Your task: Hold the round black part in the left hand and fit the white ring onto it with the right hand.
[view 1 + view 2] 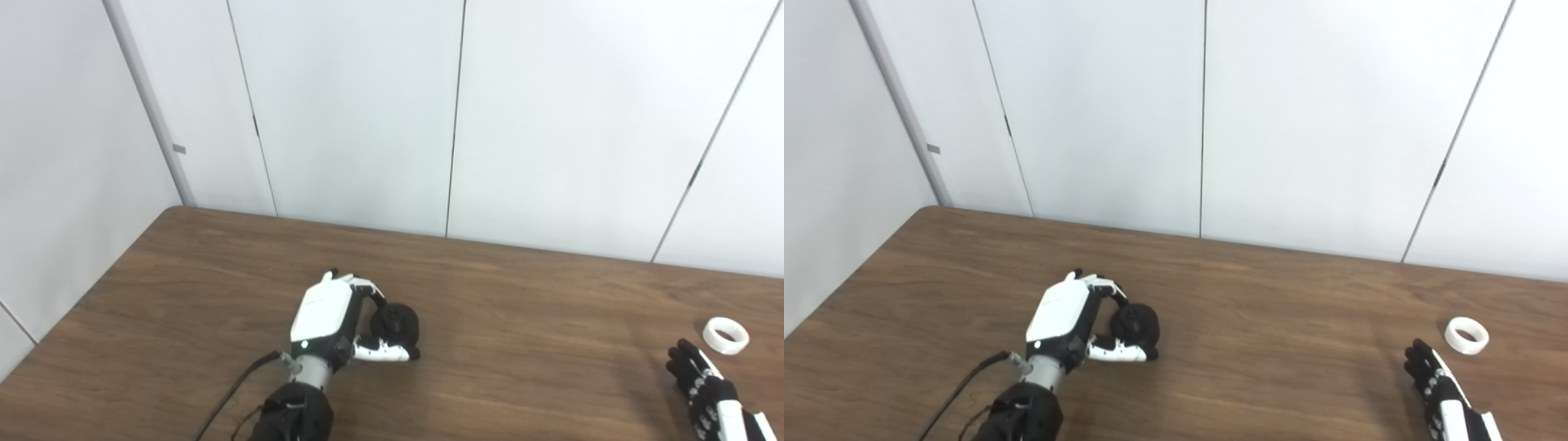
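I've got the left hand (334, 318) curled around the round black part (398, 324) on the table (520, 380); right hand (704, 383), fingers spread, sits just short of the white ring (726, 335), so picking it up is next.

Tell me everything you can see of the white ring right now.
The white ring is a small, plain band with an open centre, smooth and plastic-looking. It lies flat on the brown table near its right side, nothing through it. Nothing touches it: the right hand is just in front of it, fingers extended toward it with a gap between. It is far from the black part in the left hand.
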{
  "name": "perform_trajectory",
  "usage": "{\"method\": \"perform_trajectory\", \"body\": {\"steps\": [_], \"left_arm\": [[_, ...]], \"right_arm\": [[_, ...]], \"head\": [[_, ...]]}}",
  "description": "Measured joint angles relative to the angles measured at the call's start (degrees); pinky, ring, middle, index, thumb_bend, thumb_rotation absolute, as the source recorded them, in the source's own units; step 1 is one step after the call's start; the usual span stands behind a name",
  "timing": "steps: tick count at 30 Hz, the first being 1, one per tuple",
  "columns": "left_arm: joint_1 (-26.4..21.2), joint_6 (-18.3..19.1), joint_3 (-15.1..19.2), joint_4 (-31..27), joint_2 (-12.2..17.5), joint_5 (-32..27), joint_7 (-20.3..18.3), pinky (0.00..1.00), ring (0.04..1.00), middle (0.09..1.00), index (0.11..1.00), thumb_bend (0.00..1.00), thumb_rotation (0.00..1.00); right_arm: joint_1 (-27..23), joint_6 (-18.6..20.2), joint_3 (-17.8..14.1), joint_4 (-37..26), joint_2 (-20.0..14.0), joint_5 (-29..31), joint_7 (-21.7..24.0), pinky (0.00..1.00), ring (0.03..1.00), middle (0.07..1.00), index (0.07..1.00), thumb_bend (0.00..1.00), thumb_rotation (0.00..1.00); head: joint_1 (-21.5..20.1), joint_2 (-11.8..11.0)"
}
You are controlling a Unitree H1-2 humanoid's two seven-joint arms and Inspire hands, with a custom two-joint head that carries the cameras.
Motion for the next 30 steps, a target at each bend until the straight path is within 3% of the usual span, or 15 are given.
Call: {"method": "perform_trajectory", "body": {"steps": [12, 21, 30], "left_arm": [[5.3, -5.6, -5.6, -0.9, -3.6, 8.2, 1.1, 1.0, 0.869, 0.768, 0.482, 0.52, 0.06], [8.8, -10.0, -6.7, -0.8, -4.9, 10.1, 4.0, 1.0, 0.889, 0.776, 0.482, 0.52, 0.06], [11.2, -12.3, -7.5, -0.7, -5.1, 10.2, 4.9, 1.0, 0.901, 0.786, 0.482, 0.52, 0.05]], "right_arm": [[-0.5, 0.3, 0.1, 0.2, 0.3, -0.8, -0.2, 1.0, 0.926, 0.913, 0.91, 0.59, 1.0], [-0.5, 1.3, 0.1, 0.0, 0.6, -0.8, -0.3, 0.98, 0.922, 0.908, 0.904, 0.58, 1.0], [-0.3, 2.0, 0.3, -0.5, 1.1, -1.4, -1.1, 0.97, 0.91, 0.904, 0.902, 0.6, 1.0]], "head": [[-0.2, -0.2], [-0.8, 0.3], [-5.7, 3.4]]}}
